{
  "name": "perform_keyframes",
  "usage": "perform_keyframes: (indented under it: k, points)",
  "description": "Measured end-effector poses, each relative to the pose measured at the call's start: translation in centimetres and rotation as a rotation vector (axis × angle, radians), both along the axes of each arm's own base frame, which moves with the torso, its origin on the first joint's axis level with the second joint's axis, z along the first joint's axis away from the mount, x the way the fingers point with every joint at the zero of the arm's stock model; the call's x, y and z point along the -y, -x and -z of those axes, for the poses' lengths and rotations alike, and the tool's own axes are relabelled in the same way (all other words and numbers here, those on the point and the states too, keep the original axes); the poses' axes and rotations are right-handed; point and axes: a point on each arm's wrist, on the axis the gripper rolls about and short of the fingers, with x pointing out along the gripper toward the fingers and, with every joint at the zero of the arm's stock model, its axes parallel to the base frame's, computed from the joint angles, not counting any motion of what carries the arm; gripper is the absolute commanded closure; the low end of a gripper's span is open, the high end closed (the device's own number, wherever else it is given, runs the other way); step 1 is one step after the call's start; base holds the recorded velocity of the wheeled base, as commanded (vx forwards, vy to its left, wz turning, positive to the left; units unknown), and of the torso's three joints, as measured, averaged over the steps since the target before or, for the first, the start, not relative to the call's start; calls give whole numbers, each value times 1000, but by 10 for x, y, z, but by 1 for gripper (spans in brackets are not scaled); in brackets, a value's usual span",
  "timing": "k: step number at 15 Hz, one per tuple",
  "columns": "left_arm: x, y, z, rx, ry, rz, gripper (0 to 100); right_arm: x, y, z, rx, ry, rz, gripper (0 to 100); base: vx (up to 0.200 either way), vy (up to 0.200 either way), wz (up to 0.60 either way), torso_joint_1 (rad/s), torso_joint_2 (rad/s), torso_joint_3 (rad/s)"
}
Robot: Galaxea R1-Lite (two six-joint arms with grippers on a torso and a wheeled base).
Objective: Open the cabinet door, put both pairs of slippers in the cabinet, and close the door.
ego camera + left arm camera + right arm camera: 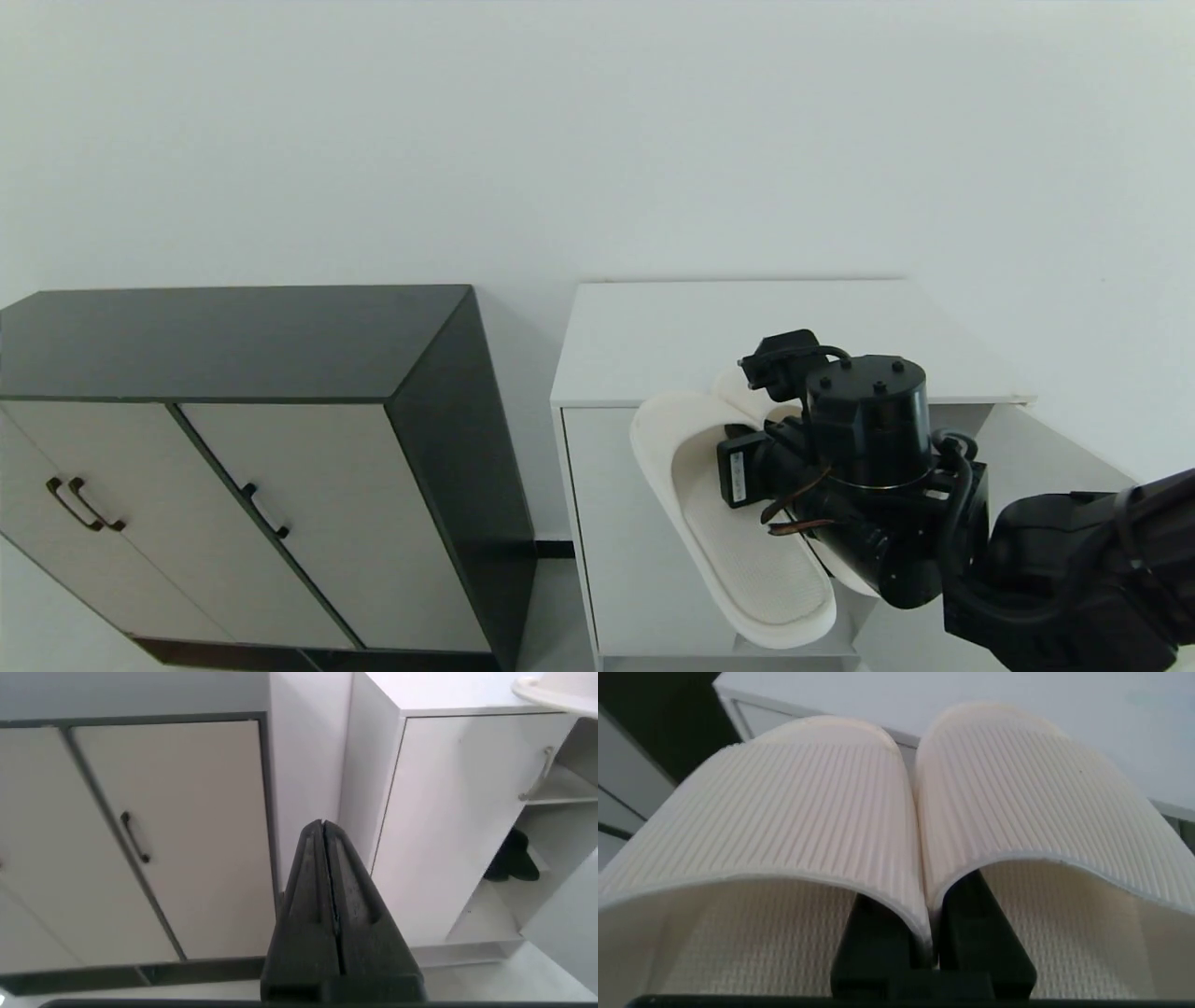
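The right hand (932, 947) pinches the pair of cream ribbed foam slippers (756, 569) where their straps meet, at the top front edge of the white cabinet (747, 336) — keep them level going in; left hand (324, 896) pressed together.

Black cabinet (233, 341) with beige doors (317, 532)

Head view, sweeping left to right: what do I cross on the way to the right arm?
dark cabinet → white cabinet → slippers → right gripper, holding the slippers in front of the white cabinet.
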Motion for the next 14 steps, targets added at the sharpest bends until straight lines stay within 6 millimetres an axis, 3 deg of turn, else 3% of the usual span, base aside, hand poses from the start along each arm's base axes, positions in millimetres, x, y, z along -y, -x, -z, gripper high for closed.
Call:
perform_keyframes:
  k: [8,14]
  points:
    - [0,0,0,0,0,0,100,-2,-1,3,6,-2,-1,100,0,0,0,0,0,0]
    - [0,0,0,0,0,0,100,-1,-1,4,17,-10,-2,100,0,-200,0,5,2,4]
